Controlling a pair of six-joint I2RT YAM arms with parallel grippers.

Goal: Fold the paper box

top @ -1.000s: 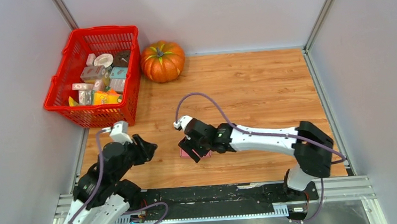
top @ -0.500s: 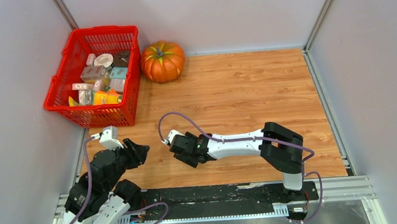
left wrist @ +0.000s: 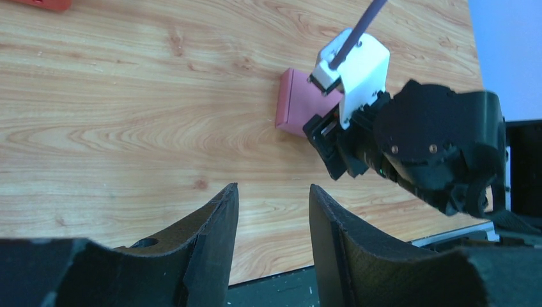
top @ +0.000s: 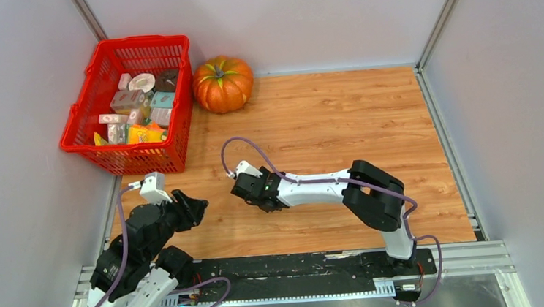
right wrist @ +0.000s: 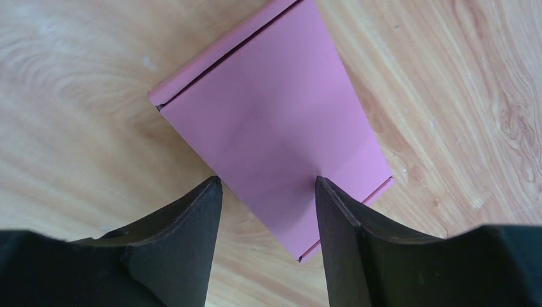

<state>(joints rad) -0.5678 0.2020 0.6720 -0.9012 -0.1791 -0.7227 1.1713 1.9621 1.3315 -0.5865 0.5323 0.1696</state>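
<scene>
Woodgrain table [top: 339, 111] fills a grey-walled booth [top: 280, 13], with a red basket [top: 139, 41] at ten o'clock and a pumpkin [top: 222, 84] at eleven. From above, the right gripper [right wrist: 267, 185] hides the paper box [right wrist: 275, 121]. Both wrist views show it, pink, lying on the wood toward seven o'clock. The right jaws stand apart over it, perhaps touching card. The left gripper [left wrist: 273, 192], at eight o'clock, is parted and empty.

Nothing legible is showing anywhere. The packages [top: 127, 100] in the red basket [top: 138, 161] are carrying print too small to read, and the paper box [right wrist: 275, 121] is showing only plain pink card.
</scene>
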